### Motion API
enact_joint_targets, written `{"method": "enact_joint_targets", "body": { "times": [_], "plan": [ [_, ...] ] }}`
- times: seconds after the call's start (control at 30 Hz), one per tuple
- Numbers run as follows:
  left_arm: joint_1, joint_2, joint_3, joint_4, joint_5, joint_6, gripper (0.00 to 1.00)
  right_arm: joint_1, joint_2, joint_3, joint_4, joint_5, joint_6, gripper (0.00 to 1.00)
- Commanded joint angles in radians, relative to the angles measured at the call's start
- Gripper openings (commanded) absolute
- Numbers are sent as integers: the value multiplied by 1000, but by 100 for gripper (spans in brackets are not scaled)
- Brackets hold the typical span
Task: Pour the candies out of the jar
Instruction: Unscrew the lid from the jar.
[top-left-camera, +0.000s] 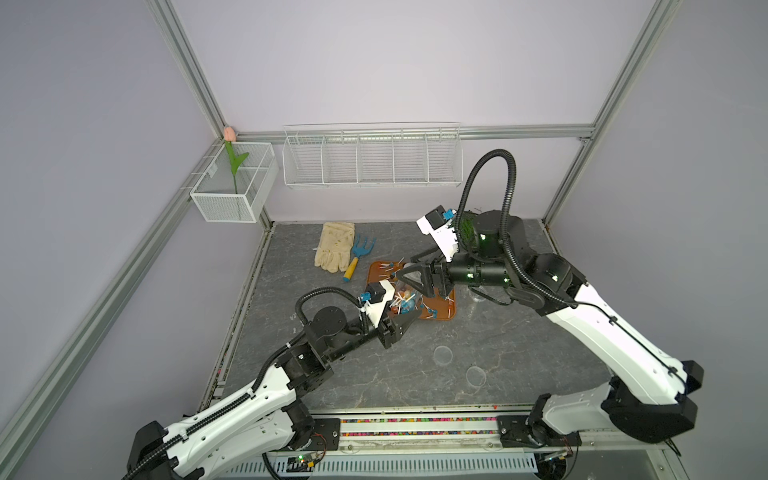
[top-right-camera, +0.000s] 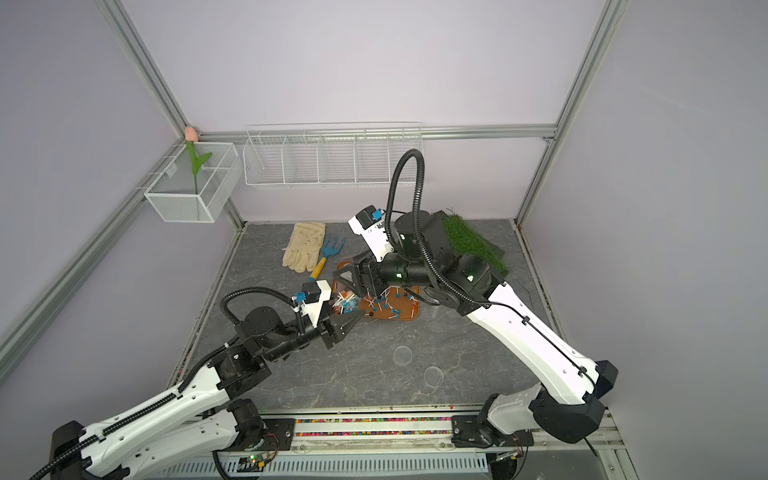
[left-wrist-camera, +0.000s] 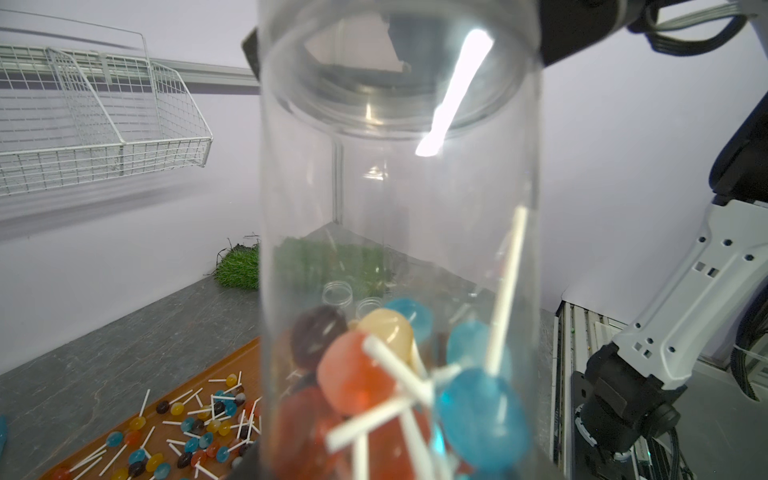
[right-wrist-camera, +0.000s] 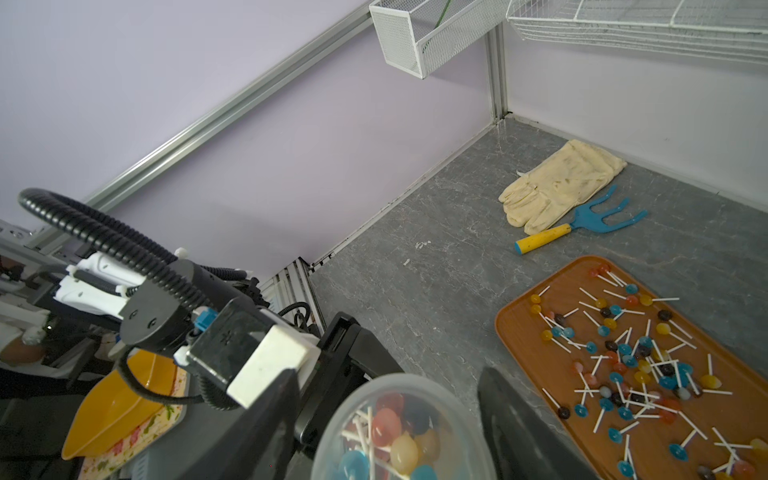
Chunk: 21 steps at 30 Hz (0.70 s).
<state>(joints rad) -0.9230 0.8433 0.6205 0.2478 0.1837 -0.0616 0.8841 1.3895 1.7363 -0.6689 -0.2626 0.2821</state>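
Observation:
My left gripper (top-left-camera: 402, 318) is shut on the lower part of a clear jar (top-left-camera: 405, 296), which it holds roughly upright over the near left corner of an orange tray (top-left-camera: 442, 313). Blue, orange, yellow and dark candies (left-wrist-camera: 365, 374) lie in the jar's bottom (left-wrist-camera: 395, 187). Many more candies (right-wrist-camera: 631, 365) are scattered on the tray (right-wrist-camera: 519, 324). My right gripper (right-wrist-camera: 388, 380) is open, one finger on each side of the jar's top end (right-wrist-camera: 399, 428), which looks covered by a translucent lid. Both top views show the grippers meeting at the jar (top-right-camera: 347, 300).
A cream glove (top-left-camera: 334, 245) and a blue rake (top-left-camera: 357, 257) lie behind the tray. Two clear lids (top-left-camera: 443, 355) rest on the grey table in front, empty clear jars (top-left-camera: 473, 297) under my right arm. A grass mat (top-right-camera: 469, 241) lies back right, wire baskets (top-left-camera: 372, 158) on the wall.

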Motion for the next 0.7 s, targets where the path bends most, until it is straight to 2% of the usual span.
{"method": "enact_joint_targets", "body": {
  "times": [0.0, 0.17, 0.27, 0.37, 0.53, 0.67],
  "plan": [
    [3, -10, 16, 42, -1, 9, 45, 7, 3, -9, 14, -36, 0, 59],
    [3, -17, 15, 40, 6, 0, 45, 6, -3, 1, 18, -48, -30, 52],
    [3, -26, 18, 37, 32, -16, 45, 0, -8, 39, 1, -89, -113, 50],
    [3, -30, 40, -2, 104, -38, 45, -9, -3, 100, -39, -198, -248, 51],
    [3, -28, 78, -35, 240, -85, 45, -21, -17, 141, -53, -494, -474, 56],
    [2, -25, 93, -48, 283, -104, 45, -23, -16, 166, -68, -538, -534, 56]
  ]
}}
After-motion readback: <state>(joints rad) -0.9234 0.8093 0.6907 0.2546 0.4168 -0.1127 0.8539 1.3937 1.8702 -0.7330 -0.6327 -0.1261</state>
